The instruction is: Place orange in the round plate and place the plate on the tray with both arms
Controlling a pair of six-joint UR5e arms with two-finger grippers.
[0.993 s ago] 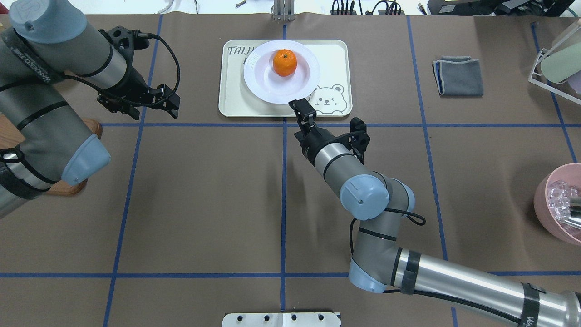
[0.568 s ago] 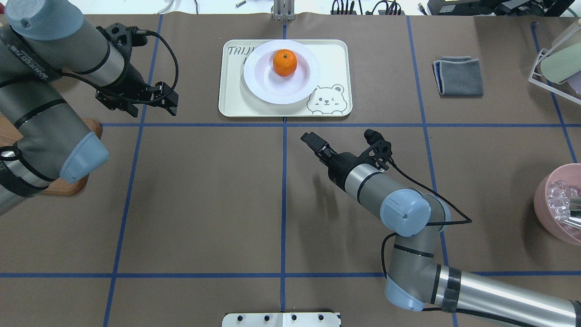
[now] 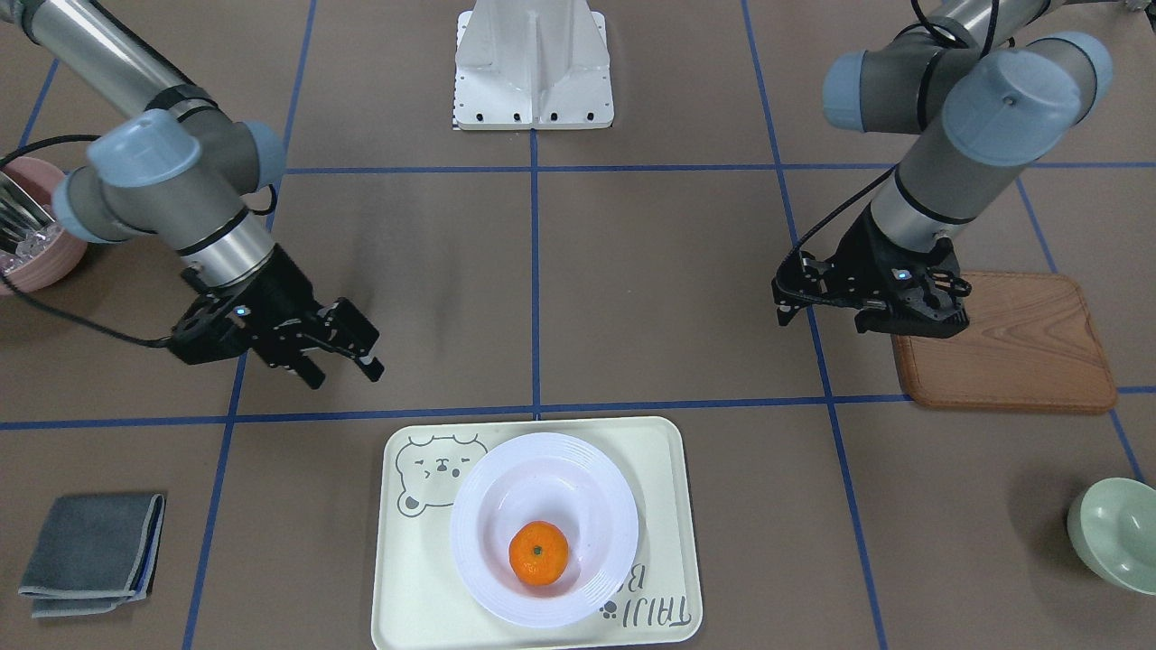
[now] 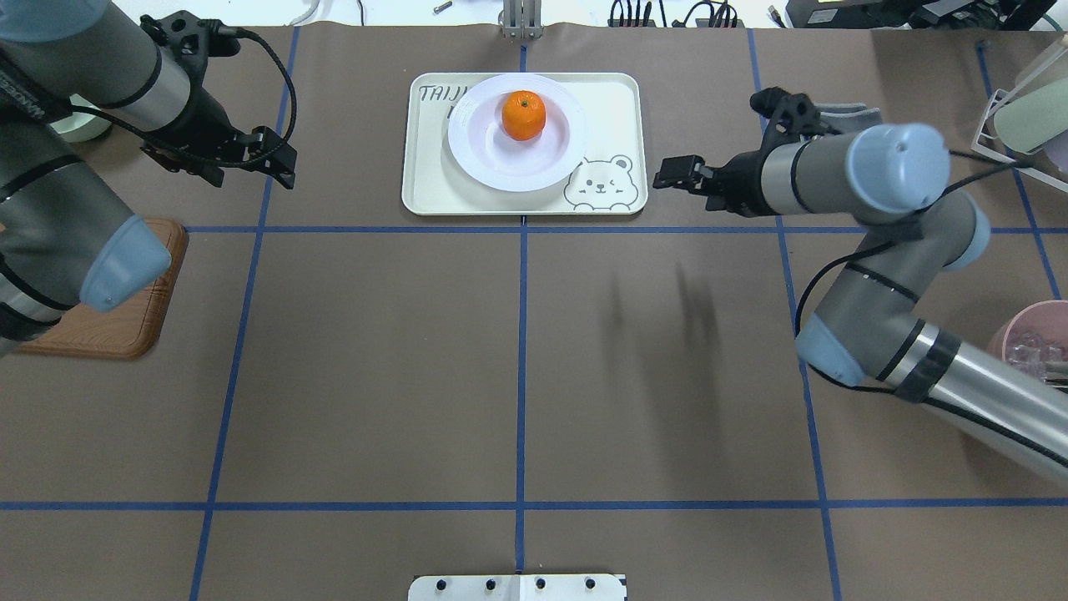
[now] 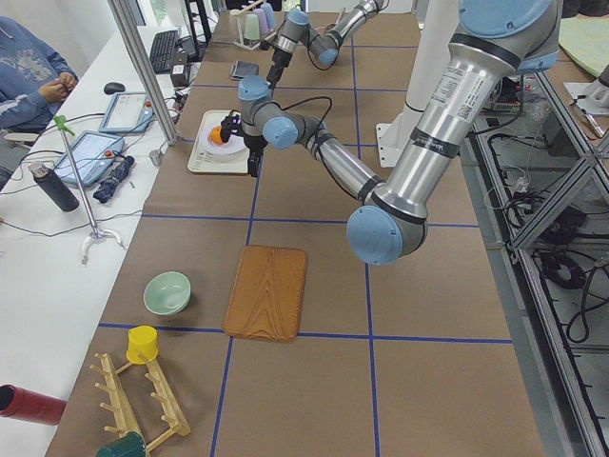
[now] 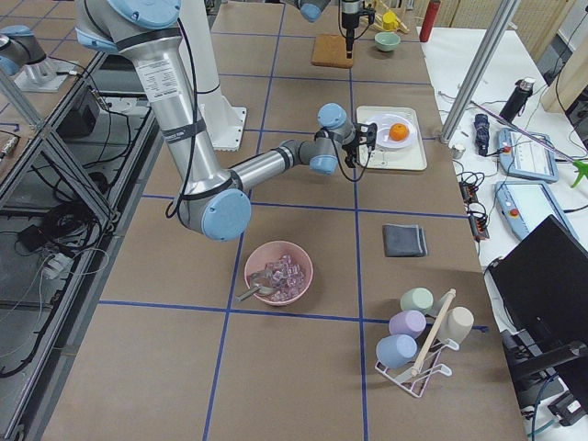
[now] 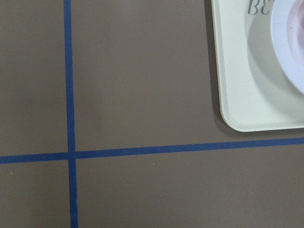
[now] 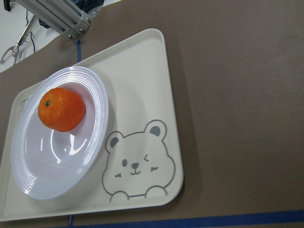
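Observation:
The orange [image 4: 523, 115] [image 3: 539, 553] [image 8: 61, 109] lies inside the white round plate [image 4: 484, 159] [image 3: 479, 506] [image 8: 57, 185]. That plate rests on the cream bear tray [image 4: 609, 108] [image 3: 406, 578] [image 8: 147, 80] at the table's far middle. My right gripper [image 4: 663, 175] [image 3: 346, 372] hovers open and empty just beyond the tray's right edge, touching nothing. Well off to the tray's left, my left gripper [image 4: 279, 159] [image 3: 820, 316] also stands open and empty. A corner of the tray [image 7: 247, 95] and a bit of the plate's rim [image 7: 289, 52] show in the left wrist view.
A brown wooden board [image 4: 117, 325] [image 3: 1002, 343] lies under the left arm. A folded grey cloth [image 3: 90, 551] sits right of the tray. A pink bowl [image 4: 1026, 367], a pale green bowl [image 3: 1115, 533] and a cup rack [image 4: 1022, 117] line the edges. A person [image 5: 29, 67] sits beyond the far edge.
My right gripper has left the plate's near rim, pulled back, then swung out to the tray's right side. The left gripper has drifted further left and away. Plate and orange stayed put.

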